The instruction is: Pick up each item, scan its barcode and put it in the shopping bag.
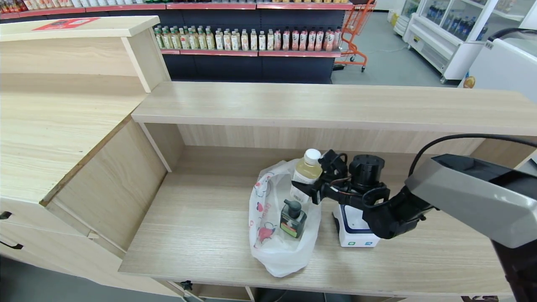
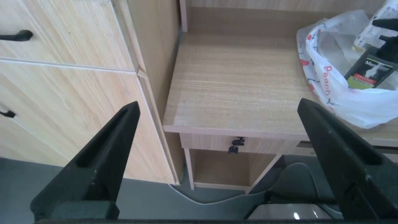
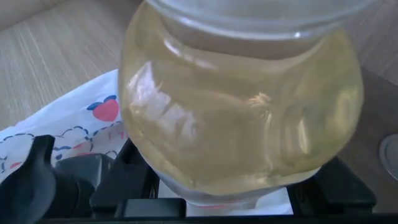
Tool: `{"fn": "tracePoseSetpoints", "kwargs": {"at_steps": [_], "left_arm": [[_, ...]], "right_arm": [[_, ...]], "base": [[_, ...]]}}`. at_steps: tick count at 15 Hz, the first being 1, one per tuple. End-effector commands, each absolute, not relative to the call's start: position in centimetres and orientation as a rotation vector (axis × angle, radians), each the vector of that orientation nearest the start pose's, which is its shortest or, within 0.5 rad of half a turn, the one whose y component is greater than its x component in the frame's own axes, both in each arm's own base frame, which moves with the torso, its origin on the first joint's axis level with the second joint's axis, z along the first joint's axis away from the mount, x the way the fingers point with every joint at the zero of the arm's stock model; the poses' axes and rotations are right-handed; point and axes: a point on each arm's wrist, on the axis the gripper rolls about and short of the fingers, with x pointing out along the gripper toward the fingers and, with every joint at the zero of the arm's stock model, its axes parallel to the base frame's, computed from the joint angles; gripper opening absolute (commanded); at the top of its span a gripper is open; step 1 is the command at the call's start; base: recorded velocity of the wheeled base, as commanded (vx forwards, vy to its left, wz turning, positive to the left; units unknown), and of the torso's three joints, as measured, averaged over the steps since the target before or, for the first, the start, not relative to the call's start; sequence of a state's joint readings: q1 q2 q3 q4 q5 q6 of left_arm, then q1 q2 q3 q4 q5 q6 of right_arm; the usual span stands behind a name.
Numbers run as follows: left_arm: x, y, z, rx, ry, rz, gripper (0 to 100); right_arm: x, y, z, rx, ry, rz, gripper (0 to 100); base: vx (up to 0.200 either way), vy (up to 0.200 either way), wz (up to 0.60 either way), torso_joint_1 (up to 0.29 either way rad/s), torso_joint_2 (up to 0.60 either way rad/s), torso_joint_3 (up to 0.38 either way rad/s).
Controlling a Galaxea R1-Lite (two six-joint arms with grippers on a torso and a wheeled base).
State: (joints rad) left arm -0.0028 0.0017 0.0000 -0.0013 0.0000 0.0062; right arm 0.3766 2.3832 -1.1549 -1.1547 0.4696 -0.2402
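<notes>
Evidently, the clear plastic bottle of pale yellow liquid with a white cap [image 1: 307,176] was pinched at its labelled lower body by the right claw [image 1: 312,191]. It was held in the air over the far side of the open mouth of the white printed plastic shopping bag [image 1: 268,235], a hold judged to suit lowering it inside. Its long axis was kept near vertical, cap uppermost and base toward the bag. A dark pump bottle [image 1: 293,218] was already stood upright in the bag. The white-and-blue box scanner [image 1: 354,228] was set just beside the bag, on the robot's right, on the pale wooden bench [image 1: 201,235]. The left claw [image 2: 219,106] was spread wide on nothing and kept out before the bench's front edge, well apart from the bag, presumably out of the way.
</notes>
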Motion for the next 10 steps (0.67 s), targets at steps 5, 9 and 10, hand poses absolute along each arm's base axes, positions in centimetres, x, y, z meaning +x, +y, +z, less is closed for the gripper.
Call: {"fn": "tracePoseSetpoints", "kwargs": {"at_steps": [5, 9, 10], "left_arm": [[-2.3, 0.0, 7.6, 0.006, 0.0, -0.003, 100], [-2.3, 0.0, 7.6, 0.006, 0.0, -0.002, 100], [-2.3, 0.0, 7.6, 0.006, 0.0, -0.002, 100]], "right_arm": [[42.8, 19.8, 2.5, -0.264, -0.045, 0.885, 0], [43.2, 19.9, 1.4, -0.303, -0.067, 0.883, 0], [43.1, 20.0, 1.4, -0.303, -0.068, 0.884, 0]], "base": [[0.0, 0.0, 0.0, 0.0, 0.0, 0.0], [0.0, 0.0, 0.0, 0.0, 0.0, 0.0], [0.0, 0.0, 0.0, 0.0, 0.0, 0.0]]}}
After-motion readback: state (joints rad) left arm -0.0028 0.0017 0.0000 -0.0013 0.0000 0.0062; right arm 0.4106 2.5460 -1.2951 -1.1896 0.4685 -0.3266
